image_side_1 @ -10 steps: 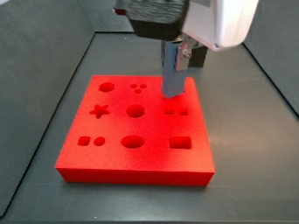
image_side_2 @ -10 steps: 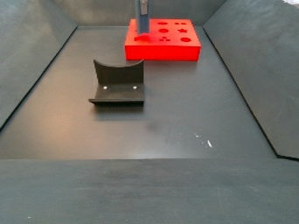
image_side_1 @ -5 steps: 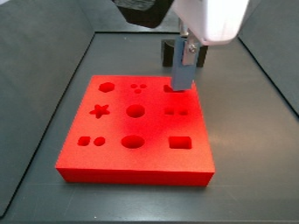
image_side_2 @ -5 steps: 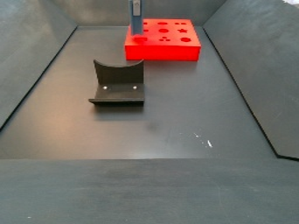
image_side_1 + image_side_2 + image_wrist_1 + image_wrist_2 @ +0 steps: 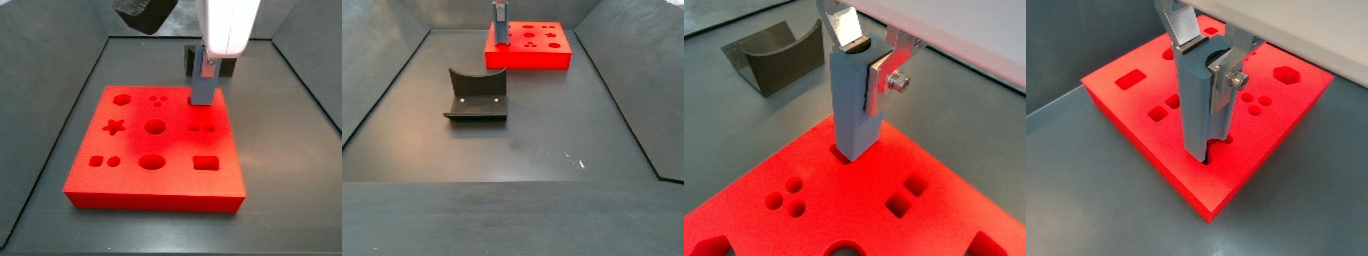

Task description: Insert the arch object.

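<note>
Side view: my gripper [image 5: 203, 100] stands upright over the far part of the red board [image 5: 160, 180], its tips well above the surface, and the insertion is not confirmed.

In both wrist views the flat fingers [image 5: 1192, 110] are drawn in narrow, and a blue-grey block held between them reaches down to the board. I take this for the arch object [image 5: 1216, 151], clamped and low against the board [image 5: 1133, 90]. Whether it sits in a hole or only rests on the foam I cannot tell. Against the side view of one second ago, the arm has turned, not lifted: its dark wrist housing is still partly in view at the top of the picture. The tips have also moved a little toward the board's far edge. I judge this a reposition, not a release, so the arch is still to be seated. The fixture [image 5: 476, 95] stands well apart on the floor, unchanged.
</note>
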